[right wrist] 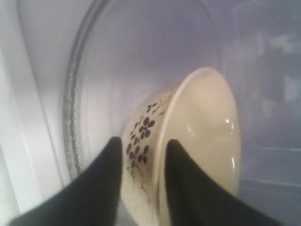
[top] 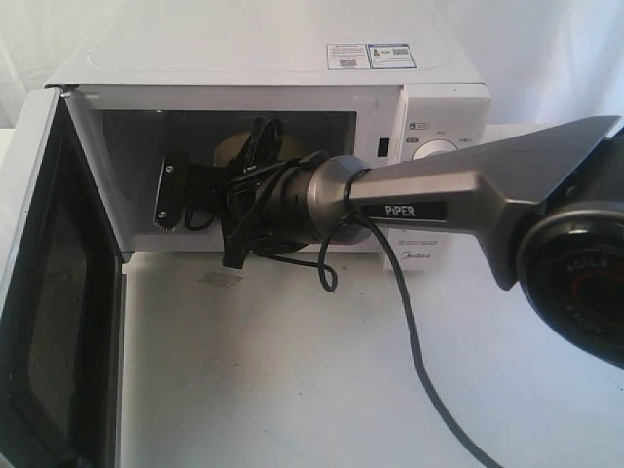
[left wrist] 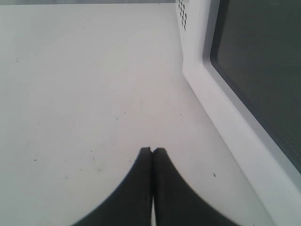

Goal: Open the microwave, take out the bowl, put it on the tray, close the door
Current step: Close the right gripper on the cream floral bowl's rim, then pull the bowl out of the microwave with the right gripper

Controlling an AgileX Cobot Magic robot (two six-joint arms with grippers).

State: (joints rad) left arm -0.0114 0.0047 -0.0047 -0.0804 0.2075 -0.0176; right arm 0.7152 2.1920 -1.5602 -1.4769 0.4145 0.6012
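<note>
The white microwave [top: 273, 49] stands with its door [top: 58, 292] swung wide to the left. My right arm [top: 439, 200] reaches into the cavity, where the cream bowl [top: 234, 148] shows behind the wrist. In the right wrist view my right gripper [right wrist: 143, 140] is closing on the bowl [right wrist: 202, 122], one finger against its flowered outer wall and the other inside the rim. The bowl sits on the glass turntable [right wrist: 141, 47]. My left gripper [left wrist: 152, 149] is shut on nothing, well above the table beside the door [left wrist: 254, 70]. The tray is out of view.
A black cable [top: 409, 322] hangs from the right arm and trails across the white table [top: 292, 390] in front of the microwave. The open door takes up the left edge of the exterior view. The knob panel [top: 439, 146] is partly hidden behind the arm.
</note>
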